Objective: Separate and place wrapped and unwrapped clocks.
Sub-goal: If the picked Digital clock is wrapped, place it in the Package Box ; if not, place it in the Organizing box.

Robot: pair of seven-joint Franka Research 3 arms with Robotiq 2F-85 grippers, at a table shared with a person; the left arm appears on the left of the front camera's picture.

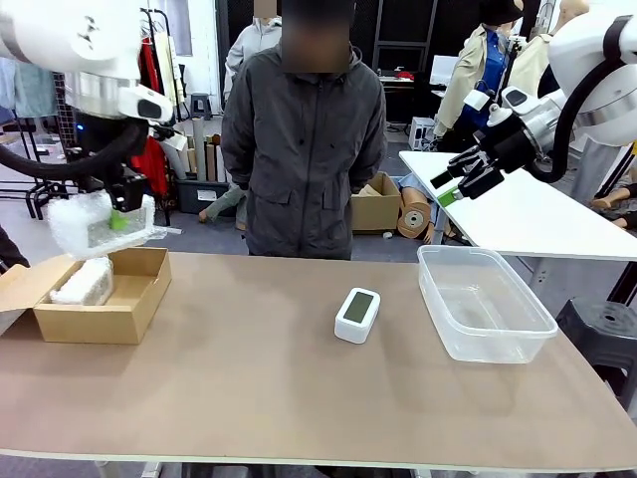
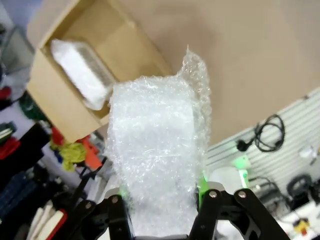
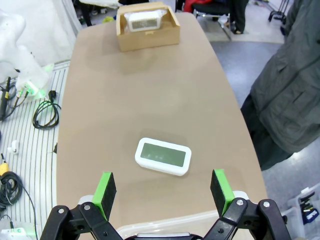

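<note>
Left gripper (image 1: 119, 214): clamped on a whitish bubble-wrapped oblong bundle (image 1: 85, 221), held in the air over the open brown cardboard box (image 1: 100, 321).
Box contents: a second wrapped bundle (image 1: 85, 282) lies inside, taking up part of the floor.
Drop risk: the soft wrap may give or slip, and a release off-centre could catch the rim or roll off the other bundle.
Right gripper (image 1: 458, 184): jaws wide and empty, above the clear plastic tub (image 1: 542, 324).
Bare clock: the small white digital clock (image 1: 356, 314) lies on the table beside the tub, and its smooth rounded shell could skid when gripped.
</note>
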